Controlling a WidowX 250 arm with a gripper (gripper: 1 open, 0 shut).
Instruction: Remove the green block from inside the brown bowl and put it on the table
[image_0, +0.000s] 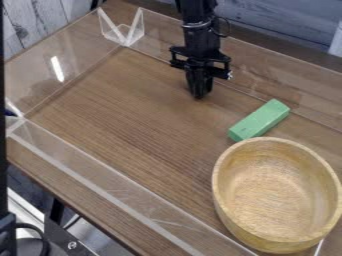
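- The green block (259, 119) lies flat on the bench (120, 120), outside the brown bowl (277, 192), just past its rim at about 12 o'clock.
- The bowl has nothing in it.
- The claw (199, 91) points down at the bench, at about 10 o'clock from the block, its fingers pressed together and holding nothing.

Grey weathered plank wall (34, 22) stood behind the upper left corner. Dark surface (301, 25) ran along the upper right. Glare (56, 66) showed on the clear acrylic wall (54, 50). Dark cables and hardware (40, 238) sat at lower left.
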